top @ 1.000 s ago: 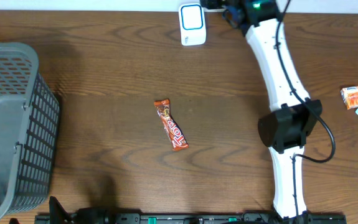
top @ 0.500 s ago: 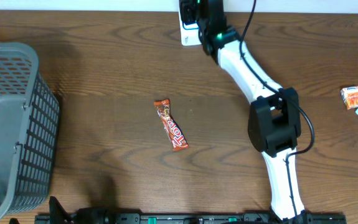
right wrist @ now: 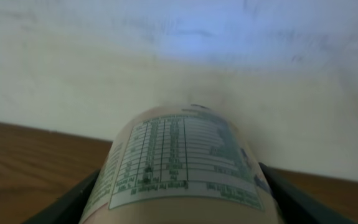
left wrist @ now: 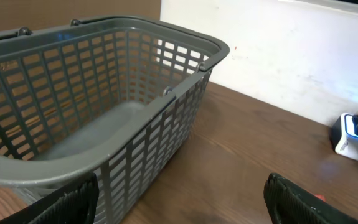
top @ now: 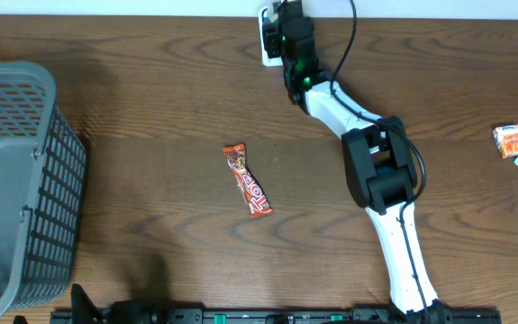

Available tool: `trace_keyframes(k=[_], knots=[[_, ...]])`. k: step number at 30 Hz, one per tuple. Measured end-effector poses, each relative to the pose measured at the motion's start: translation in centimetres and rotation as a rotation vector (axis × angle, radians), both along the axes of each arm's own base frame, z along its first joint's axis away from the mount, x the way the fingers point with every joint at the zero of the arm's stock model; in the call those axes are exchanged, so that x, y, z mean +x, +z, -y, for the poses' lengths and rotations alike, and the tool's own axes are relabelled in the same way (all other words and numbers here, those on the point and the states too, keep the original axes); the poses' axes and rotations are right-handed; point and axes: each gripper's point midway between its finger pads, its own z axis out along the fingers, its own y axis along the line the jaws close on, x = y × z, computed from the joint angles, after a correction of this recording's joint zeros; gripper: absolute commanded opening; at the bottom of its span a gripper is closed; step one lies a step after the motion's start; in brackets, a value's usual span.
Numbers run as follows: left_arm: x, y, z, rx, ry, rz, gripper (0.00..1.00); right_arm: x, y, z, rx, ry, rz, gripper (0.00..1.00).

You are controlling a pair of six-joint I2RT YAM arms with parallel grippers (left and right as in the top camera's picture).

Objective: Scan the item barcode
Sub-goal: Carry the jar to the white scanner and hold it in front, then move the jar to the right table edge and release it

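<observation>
Free room: left-centre, between basket and candy bar.
Right arm: stretched to top edge.
Right gripper: clamping labelled container.
Left gripper: jaws spread.

Overhead: fixed up high, straight down on table, whole top in frame, basket at left edge, scanner top centre.
Left wrist: raised, well above tabletop, looks across at same basket filling left half; same scanner tiny at right edge, white wall behind.
Right wrist: super close, labelled container fills lower middle, blurry, probably facing same wall.
</observation>
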Motion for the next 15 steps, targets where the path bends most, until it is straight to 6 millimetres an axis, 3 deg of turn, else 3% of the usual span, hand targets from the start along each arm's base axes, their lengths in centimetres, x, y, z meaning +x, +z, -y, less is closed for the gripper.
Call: trace_keyframes(k=[9, 12, 15], knots=[[0.0, 0.0, 0.0, 0.0, 0.0, 0.001, 0.85, -0.6, -0.1, 0.2, -0.04, 0.002, -0.058, 0.49], [0.0, 0.0, 0.0, 0.0, 0.0, 0.0, 0.85, -1.8, 1.2, 0.9, -0.085, -0.002, -0.127, 0.5], [0.0, 0.0, 0.0, 0.0, 0.0, 0.0, 0.85, -4.1, 4.7, 2.9, -0.143, -0.035, -0.218, 0.5]])
